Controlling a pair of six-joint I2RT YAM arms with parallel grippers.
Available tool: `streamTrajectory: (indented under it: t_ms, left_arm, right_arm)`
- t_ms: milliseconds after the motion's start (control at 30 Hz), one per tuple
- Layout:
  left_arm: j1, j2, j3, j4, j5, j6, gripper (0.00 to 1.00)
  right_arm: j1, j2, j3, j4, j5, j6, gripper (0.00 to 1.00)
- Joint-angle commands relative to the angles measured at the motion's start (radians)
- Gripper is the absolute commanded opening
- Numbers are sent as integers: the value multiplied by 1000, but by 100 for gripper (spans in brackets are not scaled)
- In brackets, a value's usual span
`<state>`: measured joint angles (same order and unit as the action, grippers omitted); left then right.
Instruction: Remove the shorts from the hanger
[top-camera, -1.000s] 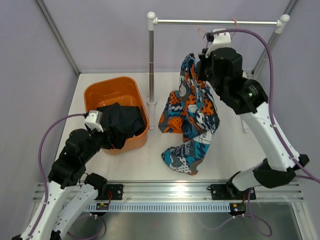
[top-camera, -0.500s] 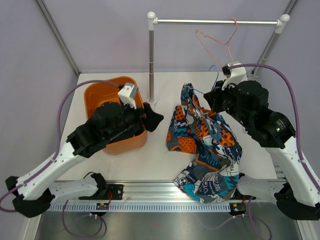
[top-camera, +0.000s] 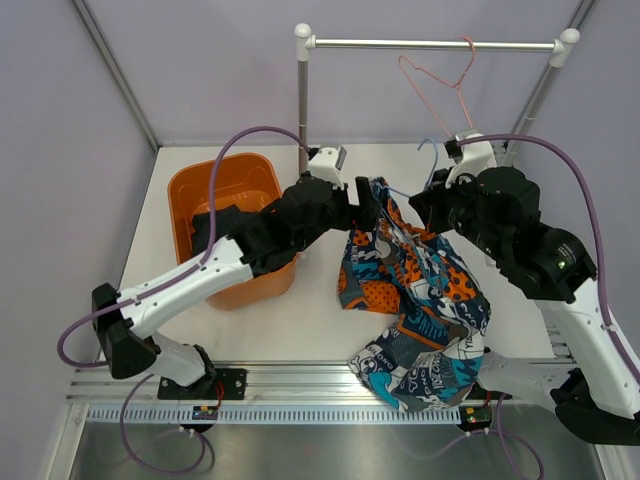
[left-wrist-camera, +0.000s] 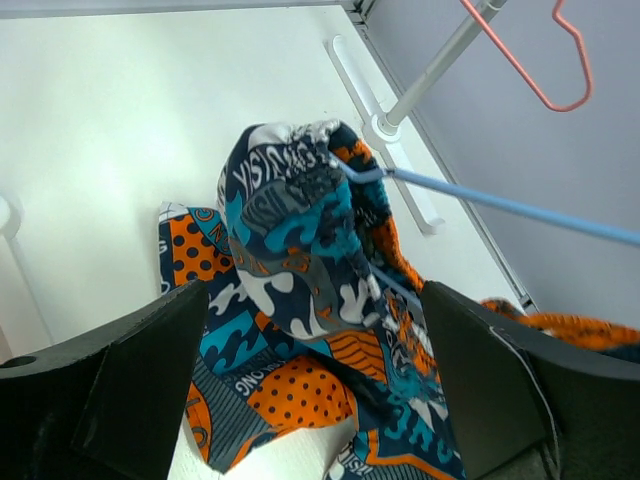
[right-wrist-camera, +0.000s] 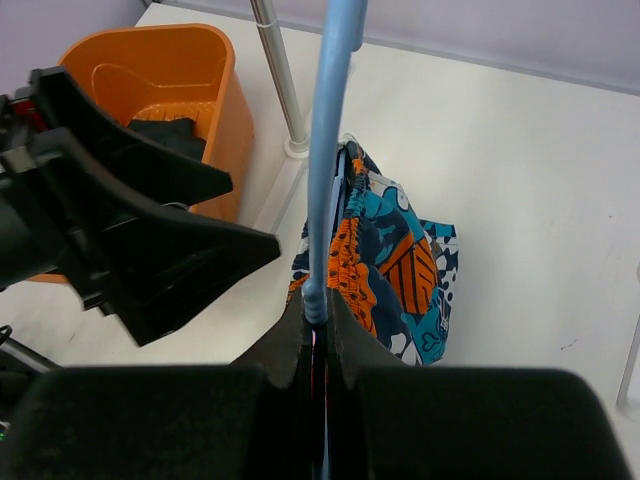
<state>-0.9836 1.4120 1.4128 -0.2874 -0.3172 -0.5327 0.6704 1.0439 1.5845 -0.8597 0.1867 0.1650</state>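
Note:
The shorts (top-camera: 415, 290), patterned in orange, teal and navy, hang from a thin blue hanger (top-camera: 430, 160) and trail down onto the table. My right gripper (right-wrist-camera: 318, 312) is shut on the blue hanger (right-wrist-camera: 325, 150), with the shorts (right-wrist-camera: 385, 260) bunched just beyond it. My left gripper (top-camera: 362, 207) reaches across to the top left of the shorts. In the left wrist view it (left-wrist-camera: 320, 400) stands open, its fingers (left-wrist-camera: 130, 380) on either side of the raised fold of the shorts (left-wrist-camera: 295, 240). The blue hanger (left-wrist-camera: 500, 205) runs off to the right.
An orange bin (top-camera: 190, 195) with dark clothes (top-camera: 215, 225) sits at the left. A metal rail (top-camera: 430, 44) on a post (top-camera: 303, 120) spans the back, carrying an empty pink hanger (top-camera: 440, 80). Purple cables loop from both arms.
My left arm has swung from beside the orange bin over to the shorts. My right arm has drawn the hanger and shorts down from the rail and toward the front.

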Motion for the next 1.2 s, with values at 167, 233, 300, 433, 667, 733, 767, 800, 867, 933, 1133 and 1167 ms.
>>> streamTrajectory:
  t_ms: [167, 233, 300, 433, 667, 733, 767, 800, 867, 933, 1133, 1167]
  left_arm:
    - [-4, 100, 103, 106, -62, 14, 90]
    - [-4, 114, 112, 100, -65, 20, 88]
    - [-4, 133, 118, 87, -72, 22, 84]
    - [-3, 133, 88, 85, -97, 23, 79]
    - [10, 151, 84, 83, -99, 36, 61]
    - [17, 169, 92, 79, -94, 36, 53]
    - [22, 174, 95, 77, -85, 34, 50]
    - [28, 180, 101, 74, -80, 33, 48]
    - [34, 192, 104, 76, -65, 34, 41]
    - [45, 199, 113, 71, -60, 40, 31]
    - [88, 223, 153, 53, -66, 60, 8]
    - [92, 228, 163, 48, -68, 65, 6]
  right_arm:
    - [0, -28, 32, 10, -32, 10, 0]
    - [0, -30, 32, 11, -33, 7, 0]
    - [0, -31, 34, 10, -29, 4, 0]
    - [0, -33, 37, 10, -30, -2, 0]
    - [1, -35, 40, 5, -41, -5, 0]
    - [0, -35, 43, 2, -43, -4, 0]
    - [0, -36, 48, -2, -44, -5, 0]
    - [0, -36, 49, -4, -47, -5, 0]
    - [-2, -38, 55, -7, -49, -5, 0]
    - [0, -38, 60, -13, -53, -2, 0]
    - [0, -45, 62, -32, -70, 1, 0]
    - [0, -48, 62, -32, -73, -2, 0]
